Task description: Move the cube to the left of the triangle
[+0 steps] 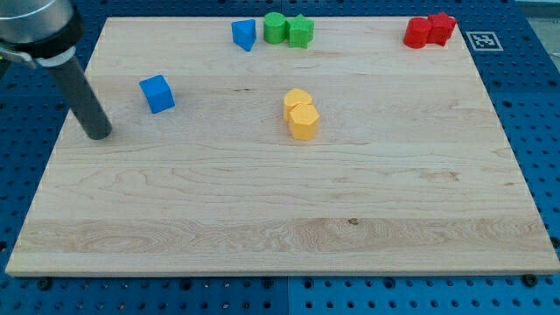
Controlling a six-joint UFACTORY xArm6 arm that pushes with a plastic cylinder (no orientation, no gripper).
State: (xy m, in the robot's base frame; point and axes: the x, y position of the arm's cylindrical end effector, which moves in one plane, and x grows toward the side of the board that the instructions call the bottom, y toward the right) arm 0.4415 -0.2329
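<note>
Here, in the single camera view, a pale wooden surface (280,219) lies over a blue pegboard base (525,79), with a small black-and-white marker tag (481,39) near the view's top right corner. The arm's dark rod comes down at the view's left side, and its tip (98,135) rests on the wood close to the left edge. The arm carries no jaws, only this straight rod, so there is nothing spread or pinched to report.

The blue cube (157,94) sits just to the right of the tip and a little toward the view's top, near but apart from it, with bare wood showing between the two. The blue triangle (244,34) stands near the top edge, up and to the right of the cube and well apart from it. Just beside the triangle, on its right, a green cylinder-like block (275,27) and a green star-like block (300,31) stand touching one another.

Near the middle of the surface, two yellow blocks (300,114) are pressed together, one just below the other; their exact shapes are hard to tell. At the view's top right, two red blocks (430,31) huddle in contact close to the top edge, their shapes likewise unclear.
</note>
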